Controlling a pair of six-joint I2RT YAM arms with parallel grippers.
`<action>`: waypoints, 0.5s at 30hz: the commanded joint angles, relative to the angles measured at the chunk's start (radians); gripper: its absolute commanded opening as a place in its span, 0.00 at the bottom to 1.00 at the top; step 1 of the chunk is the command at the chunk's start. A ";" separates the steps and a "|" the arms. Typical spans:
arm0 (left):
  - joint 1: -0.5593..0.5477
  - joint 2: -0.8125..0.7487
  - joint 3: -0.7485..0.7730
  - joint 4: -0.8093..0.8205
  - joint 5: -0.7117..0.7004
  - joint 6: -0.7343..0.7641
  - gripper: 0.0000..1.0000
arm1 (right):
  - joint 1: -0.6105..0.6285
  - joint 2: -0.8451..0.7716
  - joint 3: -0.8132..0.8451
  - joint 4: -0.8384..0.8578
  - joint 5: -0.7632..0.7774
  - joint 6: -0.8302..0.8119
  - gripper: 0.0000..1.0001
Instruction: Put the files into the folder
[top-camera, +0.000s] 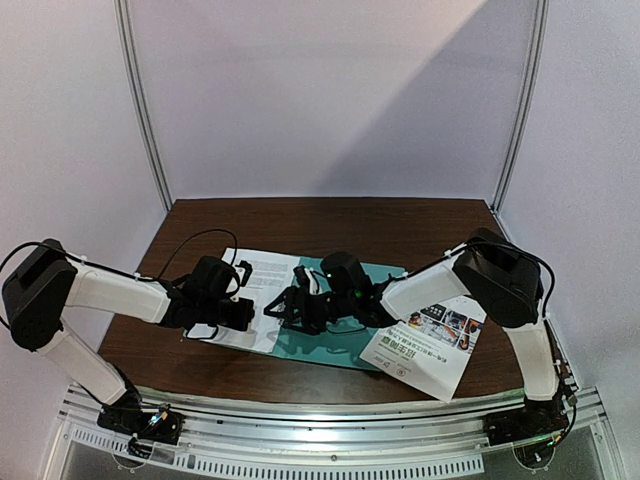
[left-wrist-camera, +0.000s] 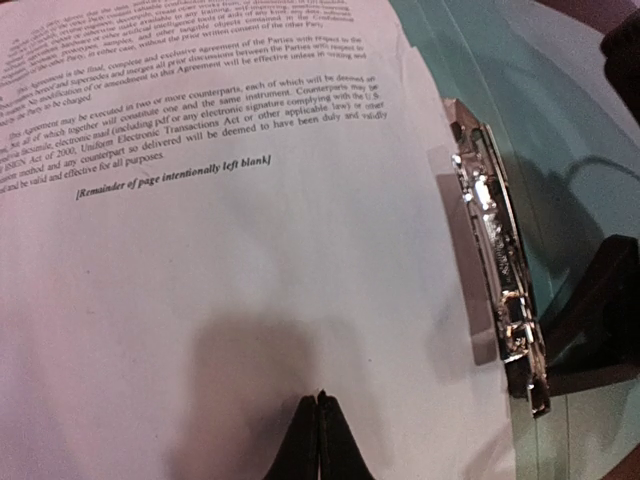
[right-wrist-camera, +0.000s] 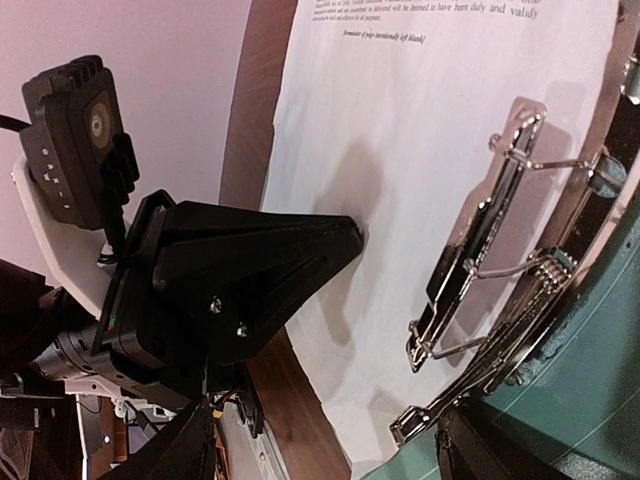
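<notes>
Step in hand: filing the first sheet. The text sheet (left-wrist-camera: 230, 280) lies mid-table (top-camera: 300, 215) on the folder's (left-wrist-camera: 570, 120) left half, its edge apparently under the raised metal clip (left-wrist-camera: 495, 270). Left gripper (left-wrist-camera: 318, 432) pressed together, tips on the sheet. Right gripper (top-camera: 290, 306) spread, at the clip. Colour sheet (top-camera: 430, 350) waits at the table's front right corner. Next, probably: let the clip close without shifting the paper.

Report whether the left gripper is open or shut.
Shut: the fingertips of the left gripper meet with no gap, over the printed sheet.
</notes>
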 joint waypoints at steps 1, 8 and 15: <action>-0.019 0.027 -0.002 -0.037 0.001 0.011 0.02 | 0.011 0.026 0.022 0.051 -0.021 0.021 0.75; -0.019 0.028 -0.001 -0.037 0.002 0.014 0.02 | 0.014 0.017 0.022 0.088 -0.031 0.026 0.75; -0.019 0.033 0.001 -0.037 0.002 0.013 0.02 | 0.014 0.003 0.014 0.105 -0.021 0.019 0.74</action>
